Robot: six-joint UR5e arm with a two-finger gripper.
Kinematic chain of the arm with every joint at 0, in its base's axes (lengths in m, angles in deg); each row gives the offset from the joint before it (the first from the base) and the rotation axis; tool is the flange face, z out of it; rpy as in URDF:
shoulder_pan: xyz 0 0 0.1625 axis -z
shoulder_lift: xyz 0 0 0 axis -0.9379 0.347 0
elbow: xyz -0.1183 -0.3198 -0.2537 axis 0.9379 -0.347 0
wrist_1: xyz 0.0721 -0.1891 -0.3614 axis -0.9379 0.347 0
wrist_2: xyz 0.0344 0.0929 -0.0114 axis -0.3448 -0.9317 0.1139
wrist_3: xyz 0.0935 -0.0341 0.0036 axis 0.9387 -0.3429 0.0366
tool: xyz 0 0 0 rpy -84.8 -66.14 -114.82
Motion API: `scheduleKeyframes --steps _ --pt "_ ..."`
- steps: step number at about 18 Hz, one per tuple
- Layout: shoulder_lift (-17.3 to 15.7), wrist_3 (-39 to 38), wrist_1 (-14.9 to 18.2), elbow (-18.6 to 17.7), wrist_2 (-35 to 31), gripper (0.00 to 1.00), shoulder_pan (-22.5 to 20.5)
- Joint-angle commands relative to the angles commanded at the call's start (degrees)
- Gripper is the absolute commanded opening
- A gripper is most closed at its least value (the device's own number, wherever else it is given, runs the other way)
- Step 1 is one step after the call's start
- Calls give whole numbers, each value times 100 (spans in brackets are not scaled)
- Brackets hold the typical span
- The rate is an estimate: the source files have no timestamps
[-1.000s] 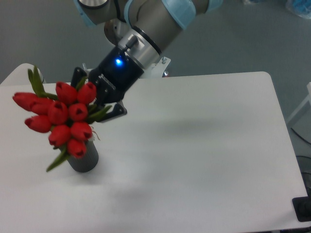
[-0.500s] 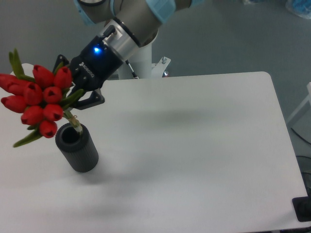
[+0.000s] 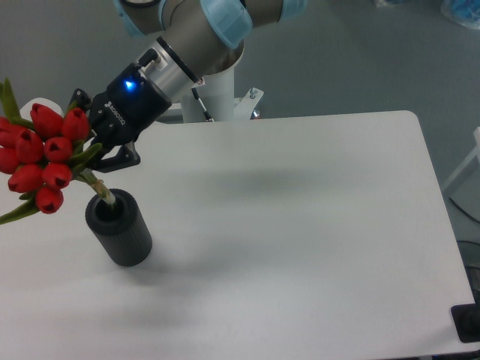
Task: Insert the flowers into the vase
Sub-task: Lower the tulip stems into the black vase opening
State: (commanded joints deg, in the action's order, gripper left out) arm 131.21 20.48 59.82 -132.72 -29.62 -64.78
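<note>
The flowers (image 3: 41,154), a tight bunch of red tulip buds with green leaves, hang tilted at the far left edge of the view. My gripper (image 3: 96,147) is shut on their stems just behind the buds. The pale stem ends point down and right into the mouth of the vase (image 3: 118,226). That vase is a dark ribbed cylinder standing upright on the white table (image 3: 300,225), directly below the gripper. The buds sit up and left of the vase mouth, partly cut off by the frame edge.
The arm reaches in from the top centre, over its white base mount (image 3: 221,101) at the table's far edge. A dark object (image 3: 469,322) sits at the table's front right corner.
The gripper has carried the flowers left and slightly up, uncovering the vase. The stem ends now stand at the vase mouth.
</note>
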Motion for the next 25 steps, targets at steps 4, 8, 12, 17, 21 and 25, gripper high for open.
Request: scheduleKeyframes --steps 4,8,12,17,21,25 --pt "149 0 -61 35 -17 33 18" --pt "229 131 -70 -26 -26 33 70" --pt "378 307 -79 -140 -26 33 79" --pt "448 686 -79 -325 -26 33 79" --pt "448 721 -79 -395 -26 33 79" --pt "483 1028 -79 -562 -26 33 62"
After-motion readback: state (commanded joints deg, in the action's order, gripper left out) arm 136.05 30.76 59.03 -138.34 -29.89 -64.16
